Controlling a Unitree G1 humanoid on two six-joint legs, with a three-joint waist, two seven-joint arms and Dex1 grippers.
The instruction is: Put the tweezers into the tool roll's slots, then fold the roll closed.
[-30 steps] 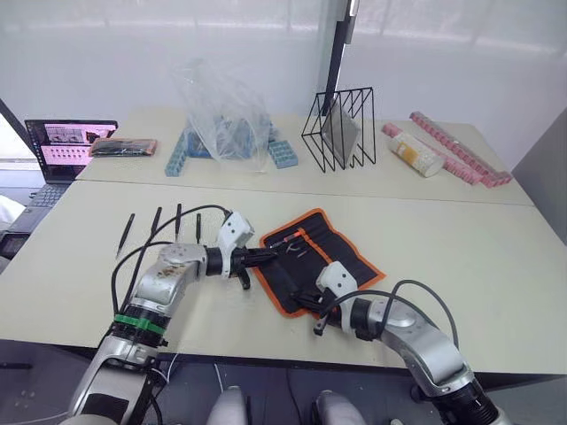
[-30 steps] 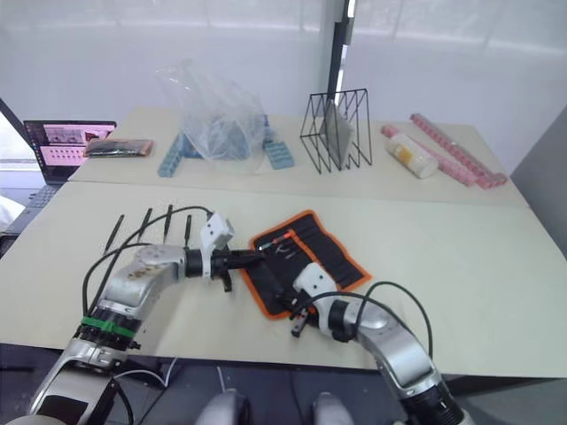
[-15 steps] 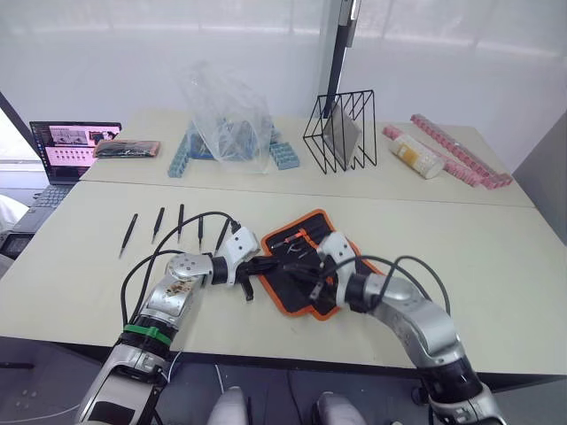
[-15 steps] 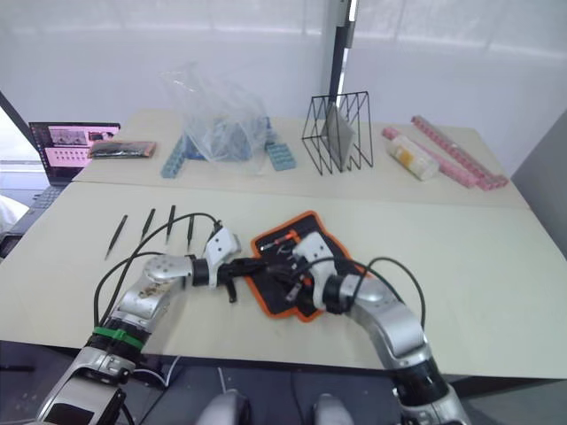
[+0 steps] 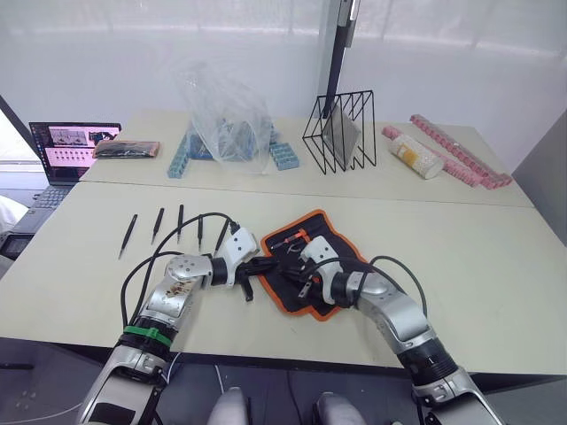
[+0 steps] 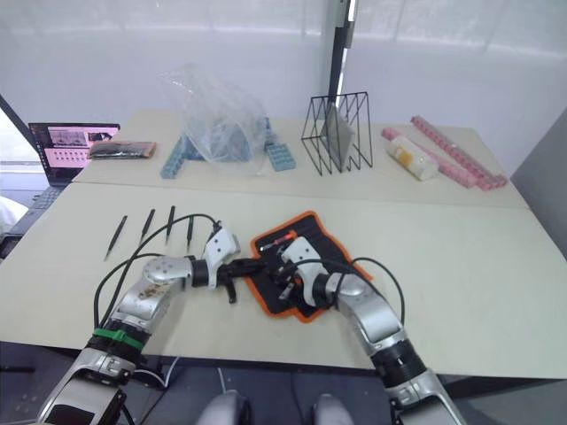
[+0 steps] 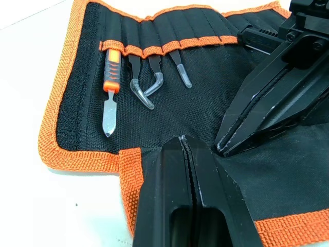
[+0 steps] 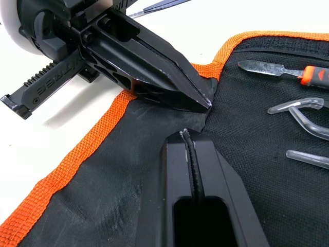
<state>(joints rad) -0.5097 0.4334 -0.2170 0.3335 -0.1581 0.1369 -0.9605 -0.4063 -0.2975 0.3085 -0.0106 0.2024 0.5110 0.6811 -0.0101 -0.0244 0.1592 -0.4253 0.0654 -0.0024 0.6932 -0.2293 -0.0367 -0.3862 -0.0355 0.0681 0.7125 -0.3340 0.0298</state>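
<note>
Black fabric with orange trim, the tool roll (image 5: pixel 312 262), lies open on the pale table (image 5: pixel 496 266). Its lower flap has been lifted and doubled inward over the last second. The left gripper (image 7: pixel 187 154), jaws closed, pinches the flap's orange edge; the right gripper (image 8: pixel 190 141), jaws also closed, has moved in from the near edge and meets it tip to tip on the fold. Five tweezers (image 5: pixel 156 227) lie loose, well behind the left jaws, so folding now looks premature. A scraper (image 7: pixel 110 85) sits in the slots (image 7: pixel 154 43).
</note>
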